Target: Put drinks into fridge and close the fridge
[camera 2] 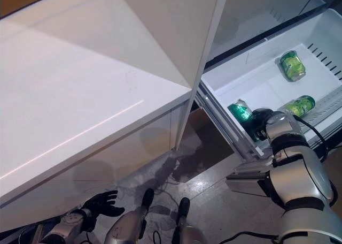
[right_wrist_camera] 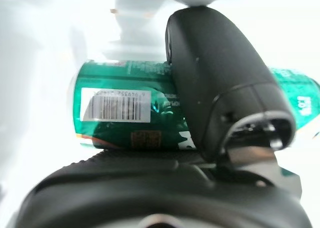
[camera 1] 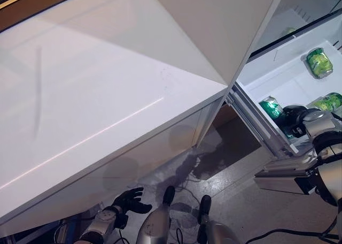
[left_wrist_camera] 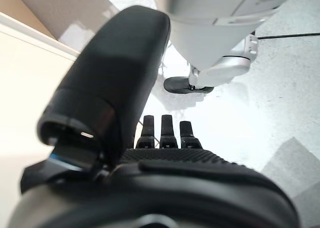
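The white fridge's bottom drawer (camera 2: 262, 83) stands pulled out on my right. My right hand (camera 2: 263, 124) is shut on a dark green can (camera 2: 240, 111) and holds it just inside the drawer's left side wall. In the right wrist view my thumb (right_wrist_camera: 215, 83) lies across this can (right_wrist_camera: 125, 108). Lighter green cans (camera 2: 292, 65) (camera 2: 297, 106) lie further back in the drawer. My left hand (camera 1: 130, 200) hangs low near the floor, open and empty, with its fingers (left_wrist_camera: 162, 130) straight.
A broad white countertop slants across the left and middle. The drawer's front edge (camera 1: 256, 126) and metal rail (camera 2: 251, 172) jut out over the grey floor (camera 1: 235, 169).
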Motion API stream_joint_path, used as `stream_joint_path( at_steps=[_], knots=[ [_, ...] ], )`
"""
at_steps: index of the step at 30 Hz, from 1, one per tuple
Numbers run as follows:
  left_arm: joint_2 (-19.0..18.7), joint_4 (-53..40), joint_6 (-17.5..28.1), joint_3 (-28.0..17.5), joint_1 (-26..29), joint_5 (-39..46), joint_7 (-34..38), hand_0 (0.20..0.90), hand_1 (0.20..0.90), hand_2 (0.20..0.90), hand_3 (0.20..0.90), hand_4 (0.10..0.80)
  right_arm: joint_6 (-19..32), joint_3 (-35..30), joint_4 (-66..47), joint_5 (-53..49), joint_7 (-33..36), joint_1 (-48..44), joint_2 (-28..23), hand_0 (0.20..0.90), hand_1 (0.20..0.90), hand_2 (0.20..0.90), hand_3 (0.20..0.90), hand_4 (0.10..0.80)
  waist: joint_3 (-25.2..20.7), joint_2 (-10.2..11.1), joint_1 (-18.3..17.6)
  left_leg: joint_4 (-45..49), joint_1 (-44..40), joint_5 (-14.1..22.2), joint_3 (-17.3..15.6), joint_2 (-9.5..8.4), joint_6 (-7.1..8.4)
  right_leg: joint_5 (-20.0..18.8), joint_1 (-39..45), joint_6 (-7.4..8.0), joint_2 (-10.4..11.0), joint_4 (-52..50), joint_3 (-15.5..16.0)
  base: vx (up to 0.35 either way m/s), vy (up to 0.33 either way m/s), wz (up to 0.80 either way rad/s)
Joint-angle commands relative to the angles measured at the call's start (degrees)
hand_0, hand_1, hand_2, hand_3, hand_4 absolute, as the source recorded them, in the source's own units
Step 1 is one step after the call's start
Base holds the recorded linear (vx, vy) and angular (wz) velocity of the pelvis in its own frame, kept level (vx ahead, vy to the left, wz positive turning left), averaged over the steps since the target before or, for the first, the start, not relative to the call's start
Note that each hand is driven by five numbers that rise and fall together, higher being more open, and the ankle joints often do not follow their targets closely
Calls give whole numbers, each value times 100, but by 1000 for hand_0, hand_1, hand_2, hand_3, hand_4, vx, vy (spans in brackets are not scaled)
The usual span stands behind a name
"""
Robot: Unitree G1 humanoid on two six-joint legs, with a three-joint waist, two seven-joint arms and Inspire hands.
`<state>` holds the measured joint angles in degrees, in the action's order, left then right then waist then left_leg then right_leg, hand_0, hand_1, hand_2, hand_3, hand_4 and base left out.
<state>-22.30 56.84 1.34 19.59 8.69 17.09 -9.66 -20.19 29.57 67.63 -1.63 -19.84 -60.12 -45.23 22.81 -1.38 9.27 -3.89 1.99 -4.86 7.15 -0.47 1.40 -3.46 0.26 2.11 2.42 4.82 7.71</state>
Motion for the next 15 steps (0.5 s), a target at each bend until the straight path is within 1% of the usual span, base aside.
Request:
stream_joint_path(
  at_steps=[1,3,6,8,9,11,12,13,15],
  knots=[
    [-125,-274,196,313,-113,-80,-97,900,900,900,900,800,179,477,-202,-89,-52,-869,-473,900,900,900,900,800,-319,274,88,314,172,199,6,-270,-254,84,-268,-104,47,-631,-88,0,0,0],
    [-128,-294,178,337,-111,-78,-90,900,900,900,900,800,209,414,-269,-370,79,-863,-457,900,900,900,900,800,-336,282,71,307,143,205,-6,-262,-257,83,-249,-103,41,-633,-105,0,0,0],
    [-137,-335,120,329,-129,-87,-44,900,900,900,900,800,304,166,-613,-1149,563,-824,-463,900,900,900,900,800,-353,297,17,292,95,218,-28,-249,-258,84,-229,-102,24,-644,-138,1,0,-1],
    [-141,-339,78,289,-175,-115,-17,900,900,900,900,800,473,-83,-965,-1724,936,-735,-498,900,900,900,900,800,-383,315,-36,280,53,230,-48,-236,-253,93,-210,-97,12,-653,-168,11,5,-4],
    [-141,-334,64,262,-210,-136,-1,900,900,900,900,800,452,-247,-1223,-2009,1077,-651,-512,900,900,900,900,800,-402,323,-72,270,25,236,-63,-225,-251,99,-199,-98,6,-659,-182,0,0,0],
    [-136,-274,85,225,-279,-158,40,900,900,900,900,800,940,-601,-1748,-2659,1728,-474,-568,900,900,900,900,800,-440,342,-162,261,-24,256,-100,-210,-248,111,-185,-97,-11,-671,-225,0,0,0],
    [-136,-239,105,204,-317,-165,52,900,900,900,900,800,1055,-791,-2024,-2848,1967,-340,-581,900,900,900,900,800,-460,352,-198,254,-50,270,-116,-204,-249,118,-172,-96,-19,-671,-250,19,12,-4],
    [-116,-152,151,156,-388,-211,75,900,900,900,900,800,1370,-1111,-2472,-3189,2408,-162,-619,900,900,900,900,800,-512,366,-283,248,-93,293,-146,-199,-250,125,-154,-92,-35,-671,-303,28,10,-5],
    [-91,-63,190,105,-475,-269,83,900,900,900,900,800,1737,-1572,-2979,-3339,2825,164,-683,900,900,900,900,800,-586,384,-380,253,-145,326,-192,-191,-254,134,-127,-83,-45,-671,-365,32,14,-4]
  ],
)
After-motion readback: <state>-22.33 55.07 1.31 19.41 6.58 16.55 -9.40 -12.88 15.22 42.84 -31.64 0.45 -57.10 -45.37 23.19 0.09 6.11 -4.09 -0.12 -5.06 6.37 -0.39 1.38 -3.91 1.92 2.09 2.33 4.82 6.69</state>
